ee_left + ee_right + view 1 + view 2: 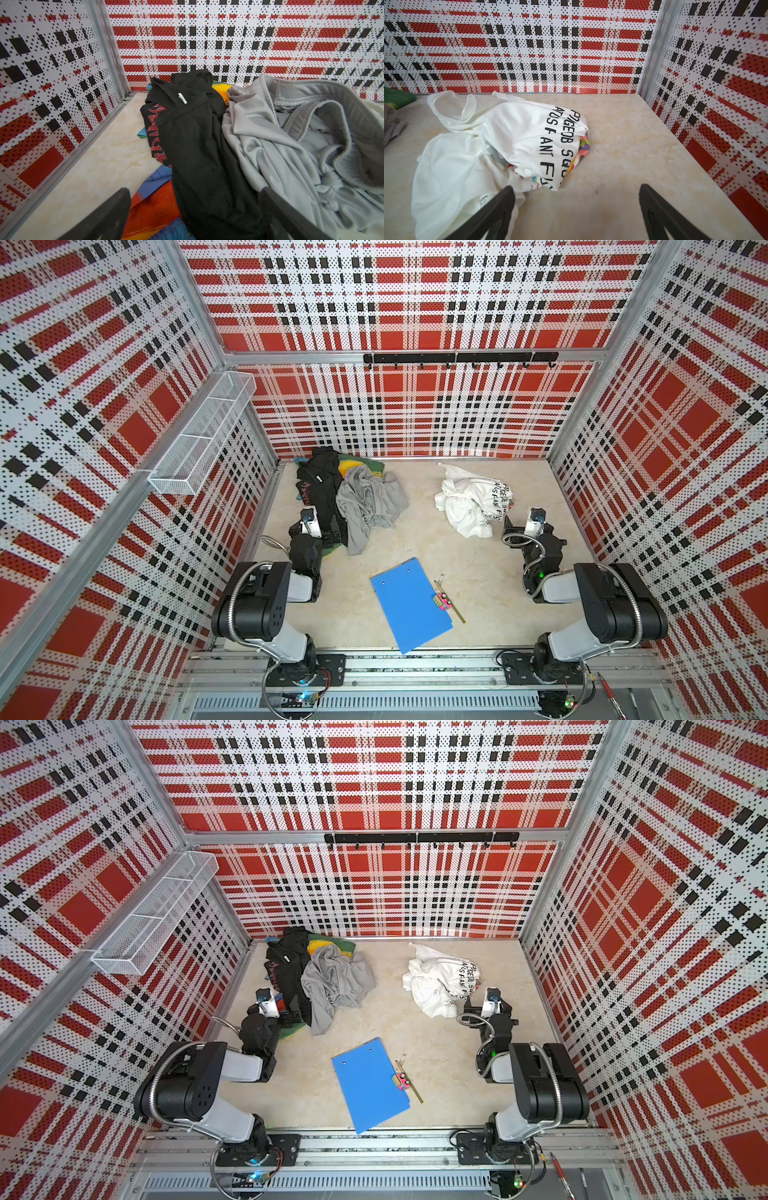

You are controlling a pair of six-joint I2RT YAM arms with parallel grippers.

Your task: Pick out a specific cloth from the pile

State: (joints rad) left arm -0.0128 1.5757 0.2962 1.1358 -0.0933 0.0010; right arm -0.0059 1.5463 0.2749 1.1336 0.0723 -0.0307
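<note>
The cloth [469, 502] [440, 982], a crumpled white T-shirt with black block lettering and a colourful print at one fold, lies alone at the back right [508, 145]. The pile [353, 497] [320, 977] of black, grey and green-yellow garments sits at the back left [207, 145]. My left gripper [316, 533] [194, 190] is open at the pile's near edge, its jaws straddling black and orange-blue fabric without closing on it. My right gripper [532, 531] [575, 187] is open just in front of the cloth; one finger overlaps its white hem, and bare table lies between the jaws.
A blue clipboard [409, 605] lies at the front centre with a small pink item and a ruler [446, 602] beside it. A white wire basket [203, 435] hangs on the left wall. A black hook rail [459, 358] runs along the back wall. Walls enclose three sides.
</note>
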